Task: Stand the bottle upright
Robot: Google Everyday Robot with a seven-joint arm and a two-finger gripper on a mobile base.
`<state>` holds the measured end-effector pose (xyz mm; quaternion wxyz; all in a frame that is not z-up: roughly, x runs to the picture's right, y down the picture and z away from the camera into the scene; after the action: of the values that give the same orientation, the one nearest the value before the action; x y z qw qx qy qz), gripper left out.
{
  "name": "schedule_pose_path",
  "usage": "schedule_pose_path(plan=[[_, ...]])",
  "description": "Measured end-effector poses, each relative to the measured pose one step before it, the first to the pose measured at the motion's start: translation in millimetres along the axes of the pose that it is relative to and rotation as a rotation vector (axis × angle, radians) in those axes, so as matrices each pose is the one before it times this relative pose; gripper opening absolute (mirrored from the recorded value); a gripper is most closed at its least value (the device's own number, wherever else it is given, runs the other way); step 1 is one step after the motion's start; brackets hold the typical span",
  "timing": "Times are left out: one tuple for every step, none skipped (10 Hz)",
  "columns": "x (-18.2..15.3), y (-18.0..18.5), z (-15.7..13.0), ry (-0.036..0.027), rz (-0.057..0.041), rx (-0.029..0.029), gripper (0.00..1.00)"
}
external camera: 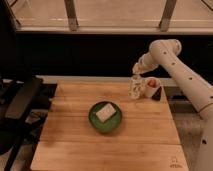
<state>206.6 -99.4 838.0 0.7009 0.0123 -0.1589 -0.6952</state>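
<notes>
Wooden surface point(75, 145), green bowl point(94, 120) in the middle. The bottle point(135, 88) stands upright past the bowl and off to its right, just beside a white cup point(151, 88). The gripper point(136, 71) hangs out there too, right at the bottle's top. Can't tell if it's clamped or let go.

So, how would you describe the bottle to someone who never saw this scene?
Start at the wooden table and go to its far right corner, past the green bowl. There the slim pale bottle is just under the arm's tool. Beside it is a white cup with red inside; the bottle is narrower, with a thin top.
</notes>
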Motion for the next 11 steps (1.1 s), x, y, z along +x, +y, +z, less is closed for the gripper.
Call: schedule_pose_path(plan=[[2.05,-0.58,2.89,0.00593,-0.00237,0.00577,0.00],[2.81,-1.14,4.48,0.00454,-0.00718,0.00541,0.00],[2.02,-1.05,3.24,0.00333,-0.00573,0.00108,0.00],[0.75,0.32,3.00,0.00370,-0.00327,-0.00141,0.00],[0.05,1.29,3.35,0.00862,-0.00215,-0.00336,0.02],[-1.56,3.42,3.88,0.00783,0.00082,-0.00702,0.11],[-0.08,0.03,3.21,0.00435,-0.00169,-0.00233,0.22],[-0.11,-0.46,2.93,0.00246,-0.00146,-0.00157,0.30],[0.52,-0.98,2.07,0.00487,-0.00160,0.00069,0.42],[-0.35,1.38,0.93,0.00393,-0.00091,-0.00171,0.52],[0.20,0.39,-0.06,0.00344,0.00100,0.00115,0.58]])
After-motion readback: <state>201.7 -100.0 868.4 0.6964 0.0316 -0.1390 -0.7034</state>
